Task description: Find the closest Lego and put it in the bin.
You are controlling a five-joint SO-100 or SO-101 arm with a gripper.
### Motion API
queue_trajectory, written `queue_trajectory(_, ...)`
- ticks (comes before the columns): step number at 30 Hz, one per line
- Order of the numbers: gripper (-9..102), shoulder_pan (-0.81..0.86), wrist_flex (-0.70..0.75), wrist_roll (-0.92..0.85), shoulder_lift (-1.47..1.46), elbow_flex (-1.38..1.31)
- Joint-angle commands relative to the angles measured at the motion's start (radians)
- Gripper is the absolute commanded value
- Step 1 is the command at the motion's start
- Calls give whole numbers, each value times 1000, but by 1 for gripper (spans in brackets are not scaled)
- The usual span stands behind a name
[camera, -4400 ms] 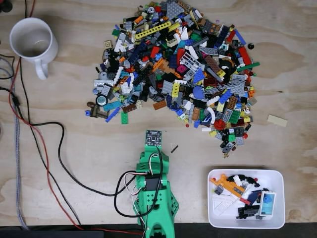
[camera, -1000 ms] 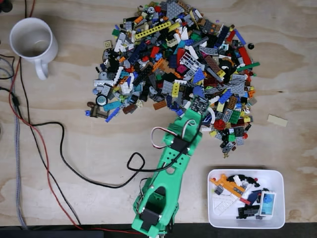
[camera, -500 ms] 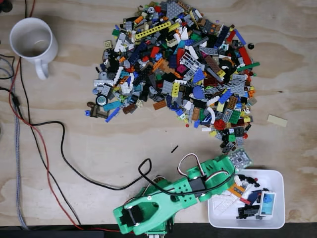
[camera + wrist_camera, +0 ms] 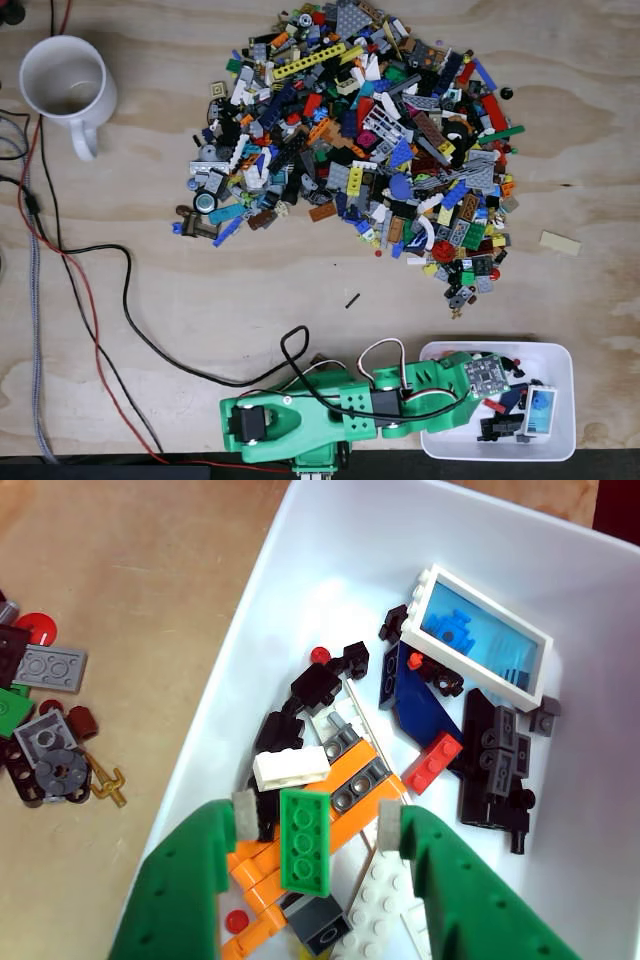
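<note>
Green brick (image 4: 304,840) between open gripper (image 4: 315,828)

Green printed arm (image 4: 330,420) with black servos, looping black and white cables.

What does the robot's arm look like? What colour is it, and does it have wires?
The arm is bright green plastic, built of blocky segments with black motors set in. Black and white wires loop out of its top. A small dark circuit board sits near the tip. The pincer has two chunky green fingers, each with a pale grey pad.
</note>
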Motion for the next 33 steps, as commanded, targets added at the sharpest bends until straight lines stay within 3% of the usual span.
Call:
queue_trajectory(1,20,-25,-25,38,38,-23)
queue_trajectory(6,0,-235,61,92,94,-80)
queue_trajectory(13,0,-844,442,195,376,-72)
queue_trajectory(19,0,-1183,641,270,598,29)
queue_trajectory(33,0,-1502,623,334,601,245)
